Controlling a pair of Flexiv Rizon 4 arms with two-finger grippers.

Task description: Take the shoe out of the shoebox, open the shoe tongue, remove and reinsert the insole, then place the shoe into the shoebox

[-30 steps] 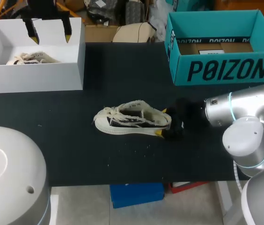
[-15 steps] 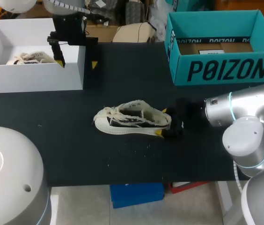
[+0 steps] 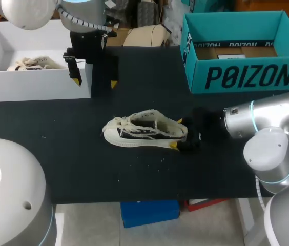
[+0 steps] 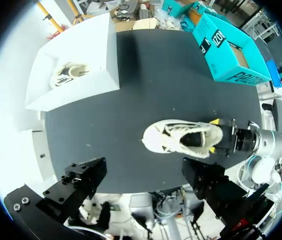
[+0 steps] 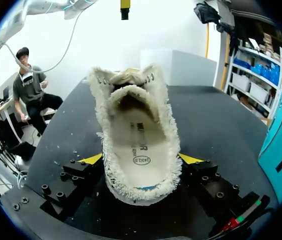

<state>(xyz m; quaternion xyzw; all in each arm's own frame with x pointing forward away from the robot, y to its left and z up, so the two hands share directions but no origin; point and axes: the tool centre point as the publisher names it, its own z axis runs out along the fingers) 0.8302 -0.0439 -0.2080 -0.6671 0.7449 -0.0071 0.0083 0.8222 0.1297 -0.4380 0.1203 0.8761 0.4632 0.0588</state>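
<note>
1. The shoe (image 3: 144, 132) sits in the middle of the tabletop (image 3: 134, 92).
2. The right fingers (image 5: 92, 160) are clamped on its heel, one on each side.
3. The left fingers (image 3: 76, 78) are wide apart and hold nothing (they hang by the white box (image 3: 37, 84), well away from the shoe).
4. Only the heel is held, so a hard tug on the insole (image 5: 140, 145) could pull the shoe loose.
5. The frayed edge might snag a finger

Shoe (image 3: 144, 129) central, right hand (image 3: 177, 134) clasping its heel, box (image 3: 37, 84) back left, left hand (image 3: 94, 82) beside it, shoebox (image 3: 247, 77) back right
</note>
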